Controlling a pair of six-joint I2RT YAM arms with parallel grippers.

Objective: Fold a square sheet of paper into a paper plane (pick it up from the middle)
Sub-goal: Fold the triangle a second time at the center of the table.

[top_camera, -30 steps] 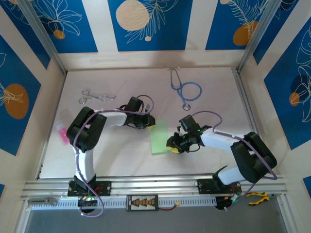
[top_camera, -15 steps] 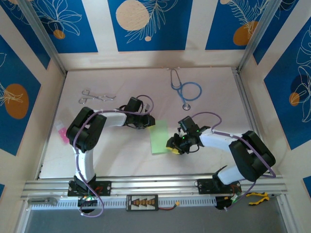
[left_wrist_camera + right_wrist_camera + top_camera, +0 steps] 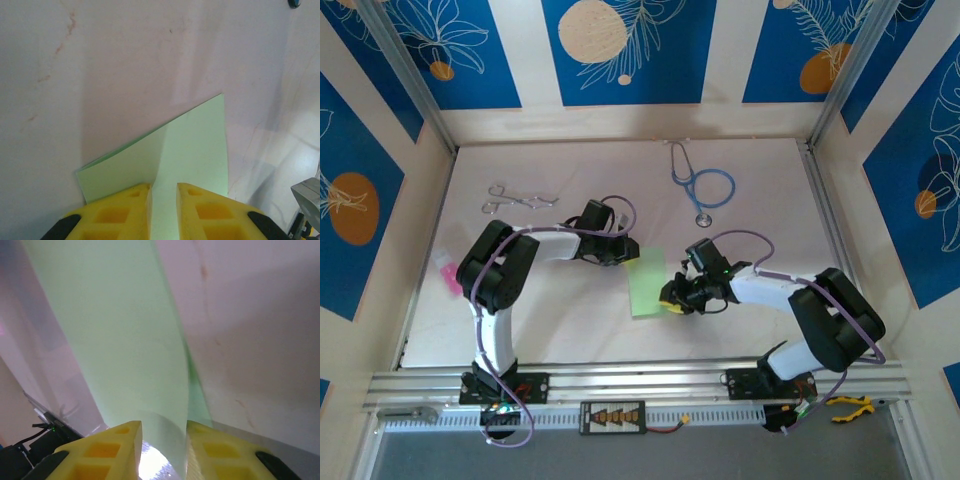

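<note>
Square sheet of paper [image 3: 647,283] lies mid-table [image 3: 570,320] between the two arms, doubled over into a tall rectangle, so the first fold looks made. Left gripper [image 3: 164,187] sits on its far left corner, fingers a narrow slit apart with a crease line running into the slit. Probably anchoring the sheet; pinching or only pressing, I cannot tell. Right gripper [image 3: 162,425] is at the near right edge, fingers apart, with the lifted, curling edge passing between them. Likely lined up to seize that flap for the next fold.
</note>
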